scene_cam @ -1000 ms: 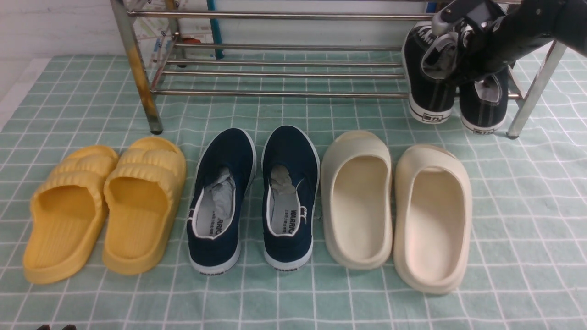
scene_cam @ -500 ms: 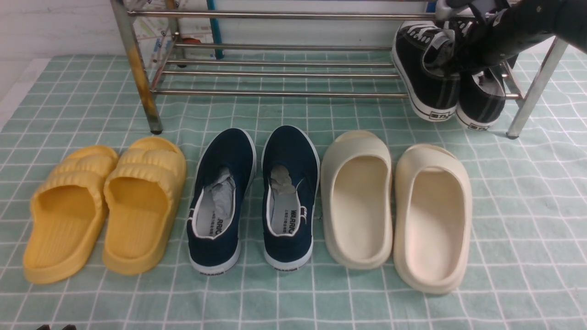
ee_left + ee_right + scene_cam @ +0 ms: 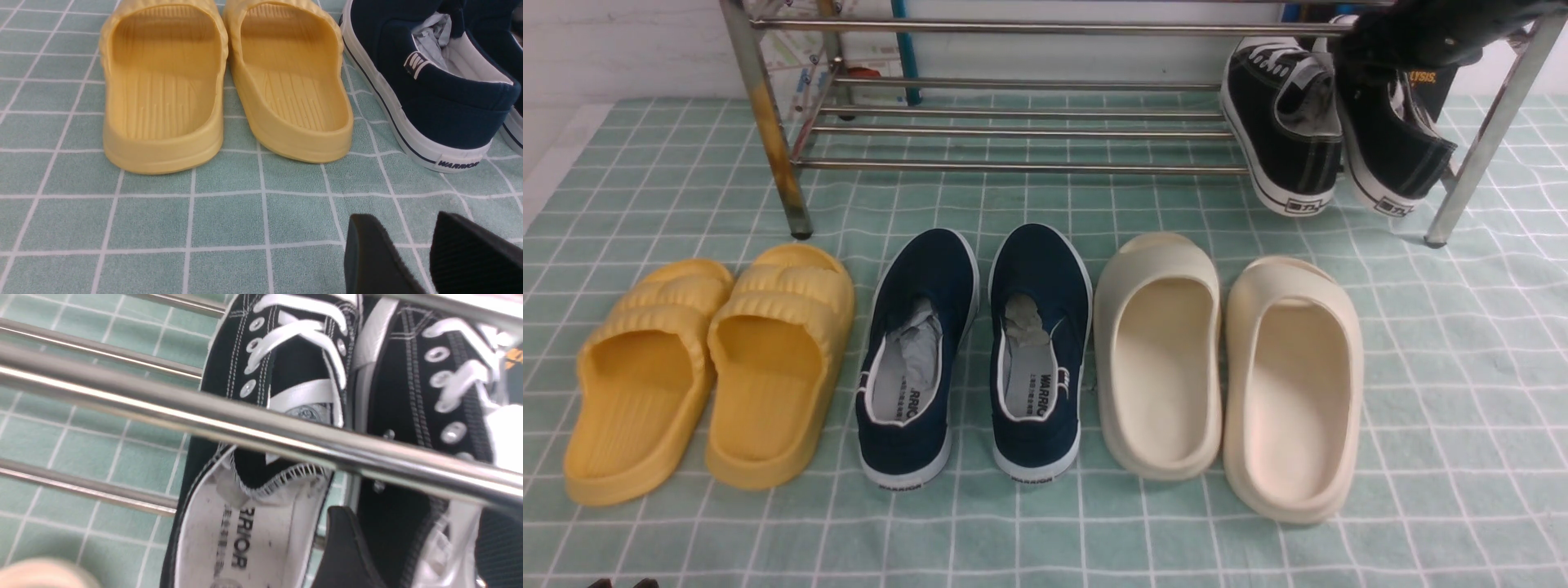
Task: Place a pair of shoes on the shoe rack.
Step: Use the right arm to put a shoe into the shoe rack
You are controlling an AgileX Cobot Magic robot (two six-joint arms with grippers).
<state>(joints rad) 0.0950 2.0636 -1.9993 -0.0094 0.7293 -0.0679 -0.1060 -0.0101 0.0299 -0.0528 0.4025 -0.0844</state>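
Over on the left, the left end effector hung low above the green checked cloth surface, its two black fingers parted with only cloth showing between them, gripping nothing. Just ahead of it sat the pair of yellow ridged rubber slides, heels toward the camera, side by side and touching. Behind them rose the rust-stained upright post of the wide silver metal shoe rack, whose lower bars lay bare across most of their run. Moving along, the pair of navy slip-on shoes with white soles stood on the cloth with crumpled paper stuffed inside, close together. Next came the pair of cream rubber slides, nearly touching each other. And there, at the right end of the rack, the pair of black canvas lace-up sneakers lay on the lower bars, toes pointing away, white-soled heels hanging over the front bar; the right-hand sneaker leaned over on a tilt just beside the rack's right post. Above them the black right arm reached in under the top bar, and the right end effector was released, fingers spread wide over the right-hand sneaker's opening and clamped on neither shoe
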